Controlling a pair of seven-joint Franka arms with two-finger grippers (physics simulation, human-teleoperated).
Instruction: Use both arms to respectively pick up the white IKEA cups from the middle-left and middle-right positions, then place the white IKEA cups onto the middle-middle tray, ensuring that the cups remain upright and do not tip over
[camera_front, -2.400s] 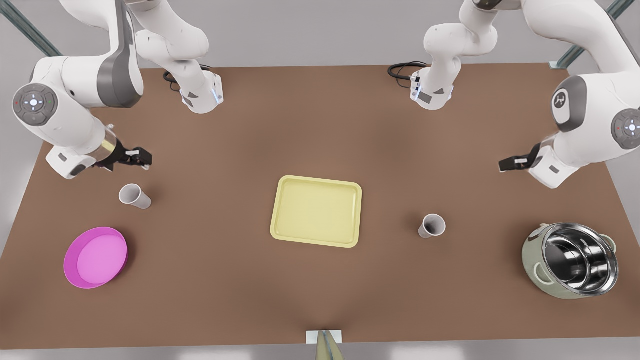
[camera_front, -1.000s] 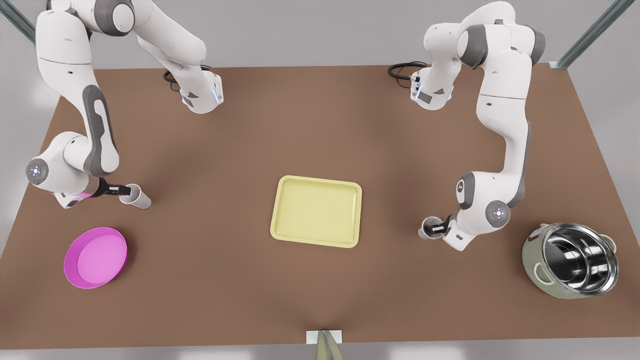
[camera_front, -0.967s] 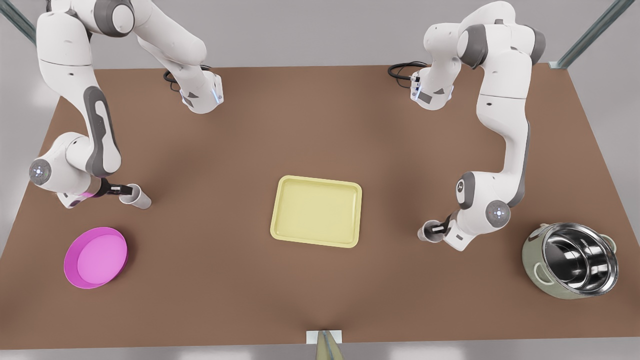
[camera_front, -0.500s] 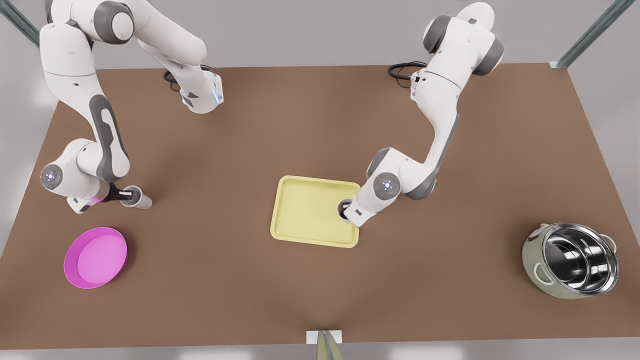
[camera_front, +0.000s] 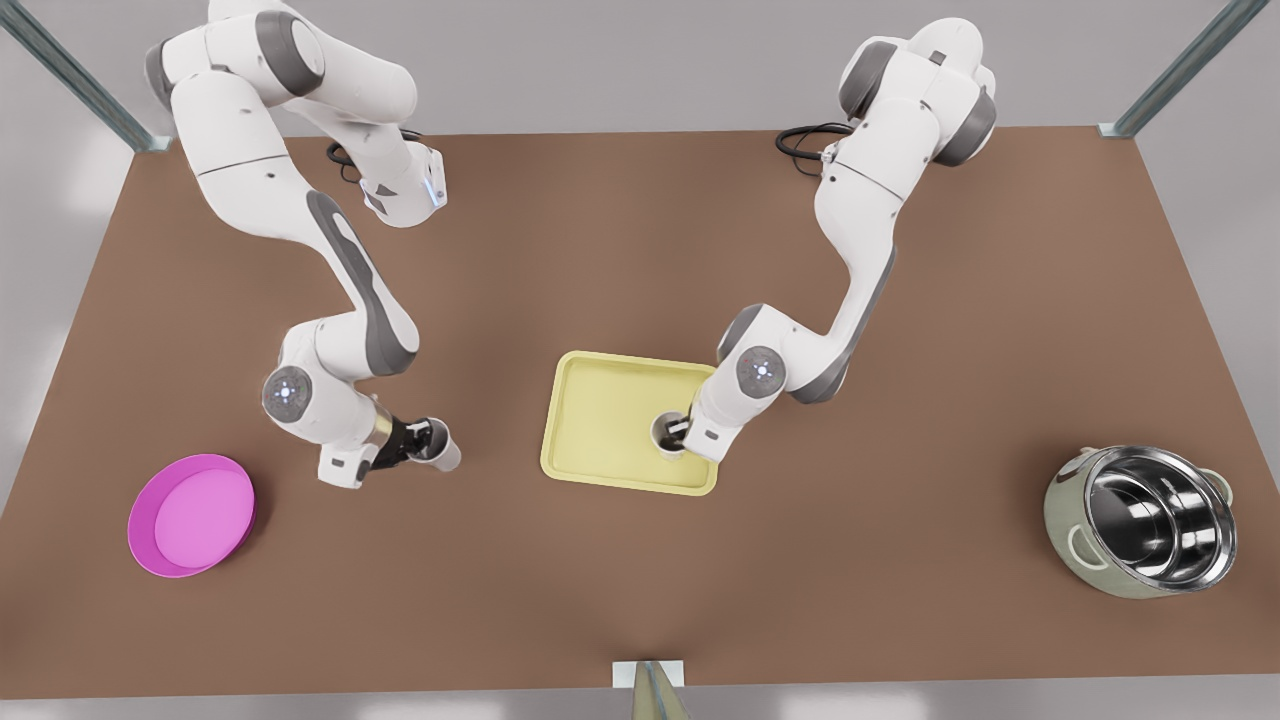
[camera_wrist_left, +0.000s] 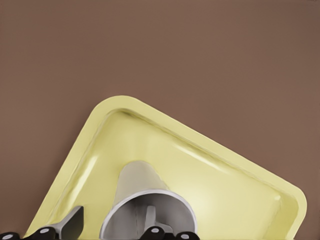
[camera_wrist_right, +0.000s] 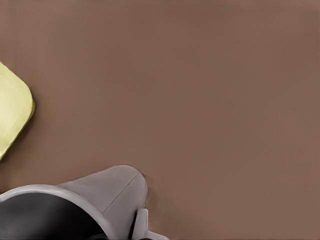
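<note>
front view: 1 cup (camera_front: 668, 433) on tray, left pincer (camera_front: 679, 430) open

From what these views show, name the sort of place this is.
Probably a simulated robot test bench, not a real kitchen: a bare brown table with metal frame struts at its corners, two bolted-on arms, and scattered props such as the tray.

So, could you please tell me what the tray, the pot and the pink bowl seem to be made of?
The pale yellow rectangular tray looks like glossy moulded plastic: soft highlights along its rounded rim. The large pot has a mirror-bright, steel-looking lining that reflects its surroundings, while its pale green outside could be enamel or plastic. The round magenta-pink bowl looks like matte plastic, evenly coloured without glare.
</note>
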